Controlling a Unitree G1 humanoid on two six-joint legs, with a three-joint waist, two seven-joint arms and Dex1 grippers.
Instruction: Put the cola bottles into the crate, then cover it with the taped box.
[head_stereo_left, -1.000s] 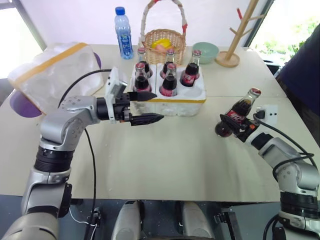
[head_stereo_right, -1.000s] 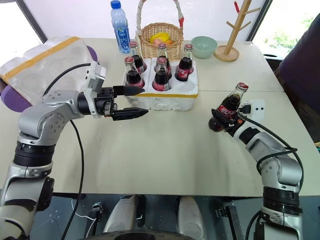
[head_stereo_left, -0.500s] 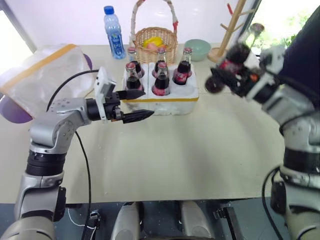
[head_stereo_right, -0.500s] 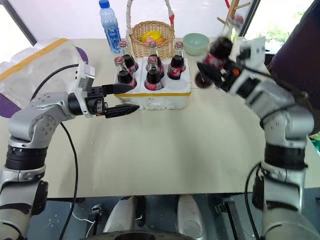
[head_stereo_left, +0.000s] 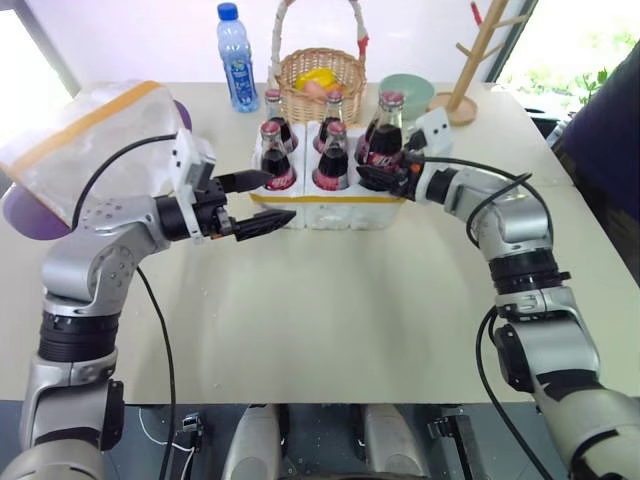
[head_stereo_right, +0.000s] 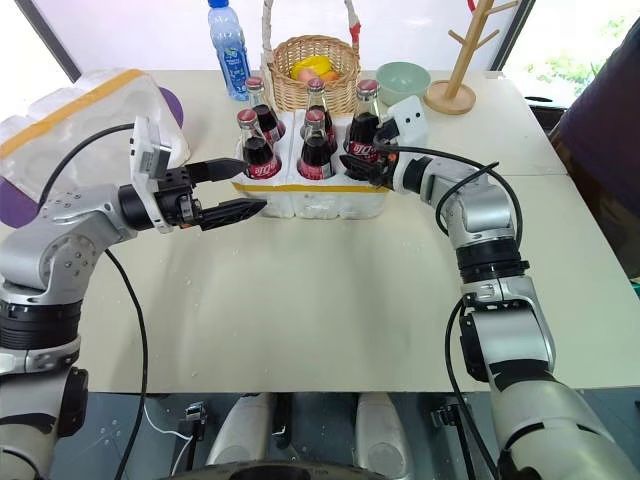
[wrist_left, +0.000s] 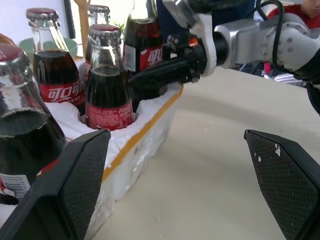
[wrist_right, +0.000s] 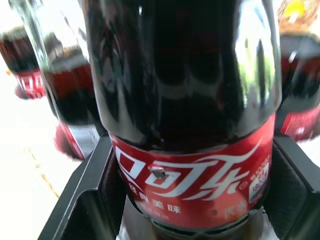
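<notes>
White foam crate (head_stereo_left: 330, 200) at twelve o'clock; right gripper (head_stereo_left: 375, 178) clenches a bottle (head_stereo_left: 383, 140) over it, left gripper (head_stereo_left: 260, 200) spread, its wrist view revealing the yellow tape (wrist_left: 145, 131).

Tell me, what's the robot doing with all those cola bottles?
It is filling the crate with cola bottles. The right gripper is shut on the last bottle and holds it at the crate's near right corner. Five other bottles already stand in their holes. The left gripper waits open beside the crate. The taped box sits off to the left, not on yet.
</notes>
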